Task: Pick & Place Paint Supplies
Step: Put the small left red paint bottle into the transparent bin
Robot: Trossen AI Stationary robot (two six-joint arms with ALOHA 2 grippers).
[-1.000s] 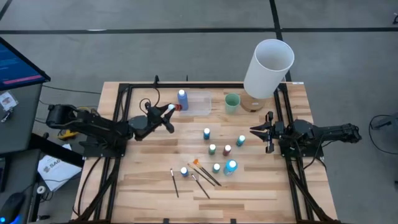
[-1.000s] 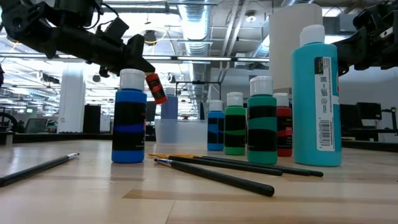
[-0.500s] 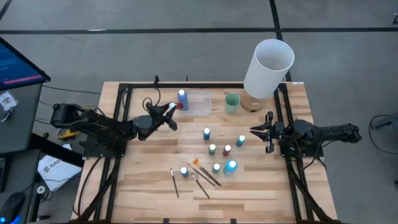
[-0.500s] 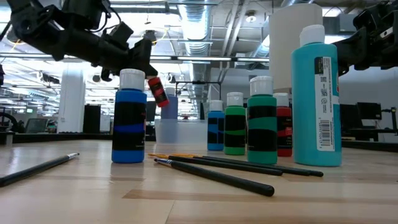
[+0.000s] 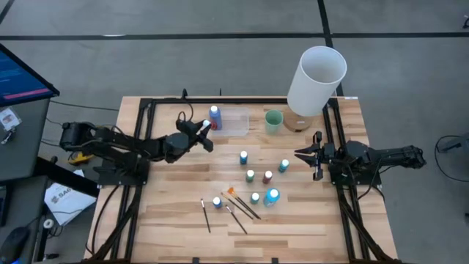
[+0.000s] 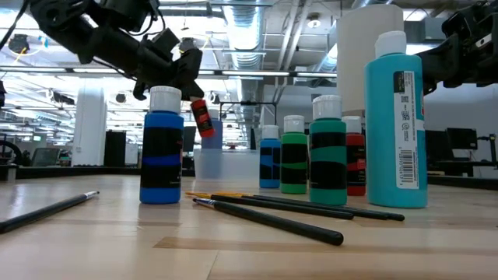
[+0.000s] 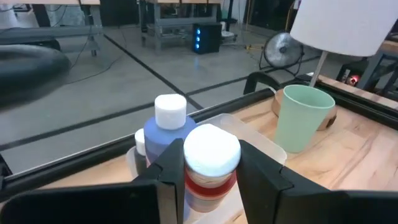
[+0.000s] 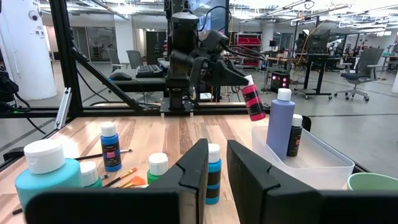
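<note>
My left gripper [image 5: 204,132] is shut on a red paint bottle [image 6: 202,118] with a white cap, in the air at the left end of the clear tray [image 5: 233,123]. A pale blue bottle [image 5: 214,114] stands in that tray. Several more paint bottles [image 5: 250,176] stand mid-table, and thin brushes [image 5: 242,207] lie flat near the front. My right gripper [image 5: 305,155] waits at the table's right side, its fingers a narrow gap apart with nothing between them [image 8: 217,168]. My left gripper pinches the red bottle's body just under the cap [image 7: 210,182], one finger on either side. The fingers come from the table's left, nearly level. The bottle is lifted clear and tilted, cap [image 7: 211,149] toward the wrist and base [image 6: 206,132] slanting down over the tray.
A pale green cup [image 5: 274,121] and a tall white cylinder [image 5: 316,79] stand at the back right, beside the tray. Black frame rails [image 5: 220,101] run along the table's far, left and right sides. Bare wood lies between the left gripper and the standing bottles.
My left gripper has carried the red bottle a little toward the table's right edge and the tray, rolling its wrist. The bottle now hangs steeper, its base lower, and its cap still shows from above. It stays shut on the bottle.
</note>
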